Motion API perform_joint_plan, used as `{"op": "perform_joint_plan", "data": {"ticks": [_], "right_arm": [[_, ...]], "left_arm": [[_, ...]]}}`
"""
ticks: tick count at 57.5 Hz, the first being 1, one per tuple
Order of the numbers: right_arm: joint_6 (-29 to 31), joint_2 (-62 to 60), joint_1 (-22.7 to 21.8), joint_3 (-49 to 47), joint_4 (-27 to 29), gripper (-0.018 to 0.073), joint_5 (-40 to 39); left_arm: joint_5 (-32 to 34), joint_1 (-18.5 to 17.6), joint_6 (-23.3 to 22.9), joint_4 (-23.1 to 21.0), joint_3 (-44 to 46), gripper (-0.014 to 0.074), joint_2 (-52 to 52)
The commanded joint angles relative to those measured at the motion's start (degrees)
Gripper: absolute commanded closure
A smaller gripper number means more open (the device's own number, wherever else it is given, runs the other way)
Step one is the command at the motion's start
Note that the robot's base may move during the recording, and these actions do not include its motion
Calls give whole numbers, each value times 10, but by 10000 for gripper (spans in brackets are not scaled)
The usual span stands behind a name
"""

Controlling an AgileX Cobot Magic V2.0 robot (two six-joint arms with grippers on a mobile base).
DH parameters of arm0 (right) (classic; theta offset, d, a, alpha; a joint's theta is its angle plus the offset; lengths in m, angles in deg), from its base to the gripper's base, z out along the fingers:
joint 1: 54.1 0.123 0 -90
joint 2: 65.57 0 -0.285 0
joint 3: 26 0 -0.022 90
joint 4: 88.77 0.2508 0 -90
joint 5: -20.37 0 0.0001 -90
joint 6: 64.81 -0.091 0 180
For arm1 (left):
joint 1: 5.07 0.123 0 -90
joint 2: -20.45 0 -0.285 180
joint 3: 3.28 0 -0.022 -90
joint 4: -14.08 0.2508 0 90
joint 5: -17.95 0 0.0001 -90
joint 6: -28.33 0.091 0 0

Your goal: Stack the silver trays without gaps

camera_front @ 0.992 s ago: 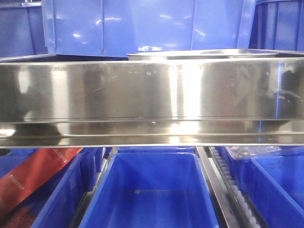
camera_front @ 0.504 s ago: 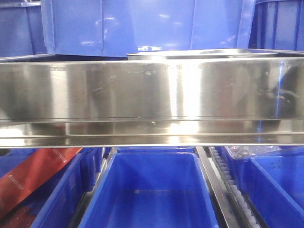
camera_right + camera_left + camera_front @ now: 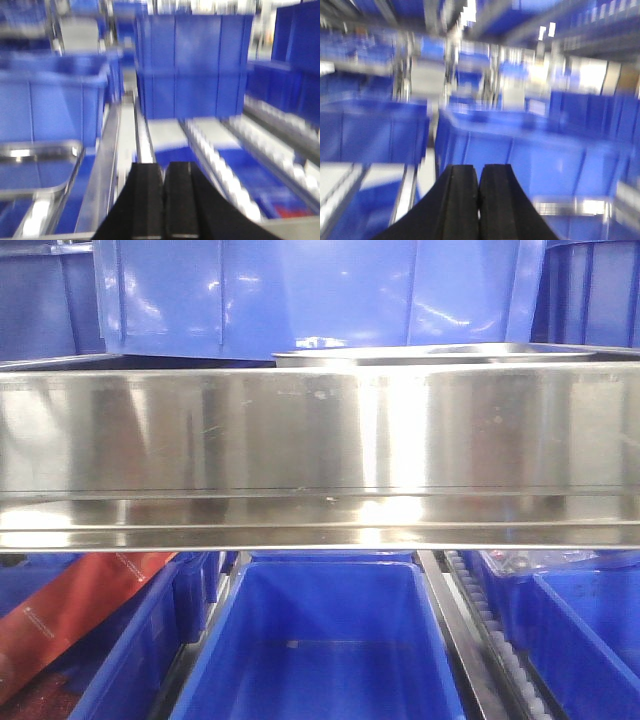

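The long steel bar (image 3: 320,440) spans the whole front view, and the dark reflections that sat at its left and right ends a second ago have faded. The stacked blue bin (image 3: 320,290) behind it and the open blue bin (image 3: 320,640) below have slid a little to the right in the picture. Taken with the heavy blur in both wrist views, this suggests the arms or base are moving into position and no stacking is under way. One silver tray (image 3: 430,352) shows only its thin rim above the bar, towards the rack's right end, and it has shifted with the view. Another tray (image 3: 72,170) lies low at the left edge of the right wrist view, beside a rail. Whether these are the same tray I cannot tell. The left end effector (image 3: 479,175) is pinched closed on nothing, and the right end effector (image 3: 164,172) is the same, so no tray is in hand yet. A red packet (image 3: 70,610) lies at lower left.
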Motion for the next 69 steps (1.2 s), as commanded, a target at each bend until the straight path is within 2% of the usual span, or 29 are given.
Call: {"op": "perform_joint_plan", "data": {"ticks": [1,13,23,28,33,42,47,56,69], "right_arm": [[0,73,3,-61,0,637,59],[0,239,17,-164,34,637,150],[27,386,17,-241,119,637,194],[45,444,22,-272,135,637,195],[45,504,37,-300,135,637,194],[48,619,82,-357,112,637,196],[48,678,108,-385,100,637,195],[46,760,141,-416,100,636,177],[46,822,150,-418,100,619,154]], "left_arm": [[-69,-3,11,-18,48,612,67],[-168,-3,12,-26,188,612,242],[-221,-19,12,-35,285,612,393],[-223,-60,11,-31,316,615,460],[-217,-117,-7,-14,335,615,522],[-213,-227,-115,115,395,615,639],[-217,-268,-146,141,446,615,708],[-227,-299,-179,141,538,615,812],[-275,-302,-185,141,628,585,900]]}}
